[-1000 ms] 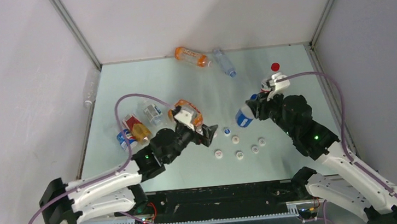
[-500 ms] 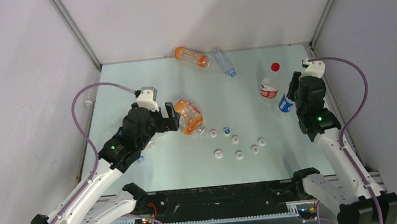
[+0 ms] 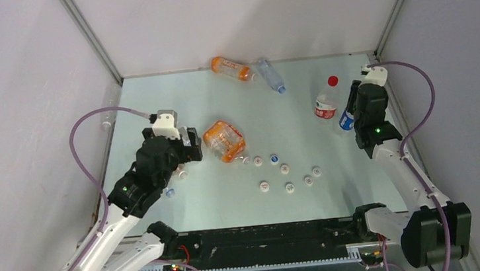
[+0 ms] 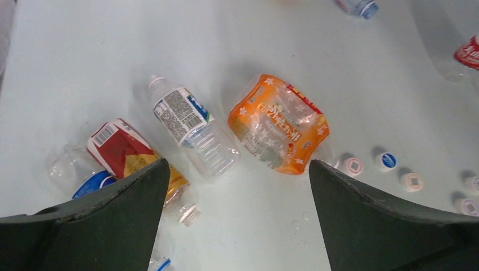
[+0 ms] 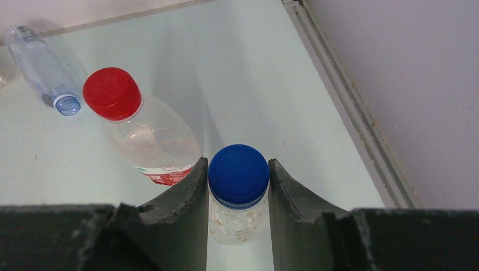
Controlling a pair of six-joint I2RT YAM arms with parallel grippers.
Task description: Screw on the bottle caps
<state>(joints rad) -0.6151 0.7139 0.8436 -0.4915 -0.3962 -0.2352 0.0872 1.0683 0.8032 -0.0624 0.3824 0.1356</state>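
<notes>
Nearest the arm bases, a loose scatter of small round white plastic caps (image 3: 289,187) lay on the pale green table (image 3: 174,95). One blue-topped cap (image 3: 274,159) sat among them. All were apart from any bottle and so yet to be fitted.

Just behind them to the left, the left gripper (image 4: 237,166) hovered with its jaws spread wide and empty. Below it lay a crumpled orange-labelled bottle (image 4: 279,124), a clear bottle with a white printed label (image 4: 189,127) and a red-labelled amber bottle (image 4: 130,155), all on their sides. It looked poised to choose one to lift.

Farther back on the right, the right gripper (image 5: 238,169) was clenched on the round blue cap (image 5: 238,178) of an upright clear blue-labelled bottle (image 3: 347,122). Its fingers pressed either side, probably to twist the cap tight or to steady the bottle near the table's edge. Just beside it stood a clear bottle with a red cap (image 5: 152,141), apparently finished.

At the far edge lay an orange bottle (image 3: 231,68) and a clear uncapped bottle (image 3: 271,75).
</notes>
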